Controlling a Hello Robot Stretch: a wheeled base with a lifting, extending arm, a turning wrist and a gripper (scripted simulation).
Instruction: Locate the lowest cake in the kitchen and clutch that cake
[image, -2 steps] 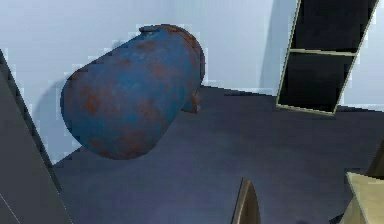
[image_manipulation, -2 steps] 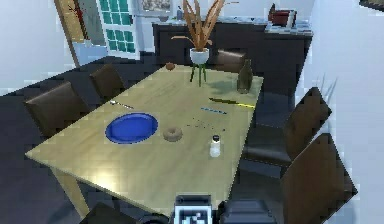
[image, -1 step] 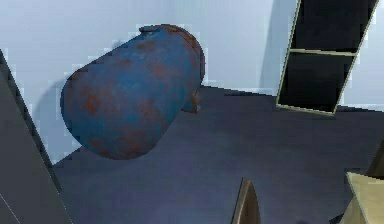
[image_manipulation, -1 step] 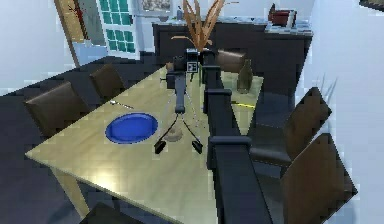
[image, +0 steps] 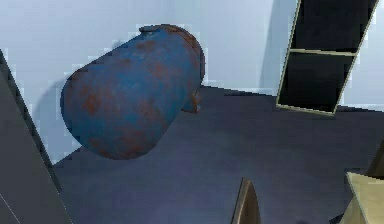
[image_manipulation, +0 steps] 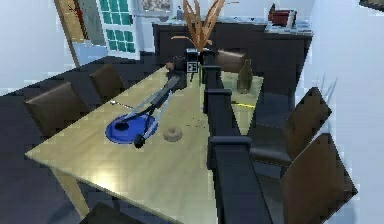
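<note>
A small round brown thing (image_manipulation: 172, 133) lies on the light wooden dining table (image_manipulation: 90, 155), left of the arm; I cannot tell whether it is a cake. The arm's dark bar rises along the table's right side. At its far end sits the gripper (image_manipulation: 181, 69), beside the white marker squares and in front of a potted plant with brown leaves (image_manipulation: 200, 25). Things stand on the table behind it, so I cannot tell whether it holds anything. A blue dish (image_manipulation: 128, 128), with the gripper reaching back over it, lies left of the brown thing.
Dark brown chairs (image_manipulation: 310, 125) ring the table. A bottle (image_manipulation: 243, 72) stands near the arm. A dark counter (image_manipulation: 265, 40) runs behind. In the forward view a big rusty blue tank (image: 130, 90) lies on the dark floor, with a dark shelf unit (image: 325, 60) to the right.
</note>
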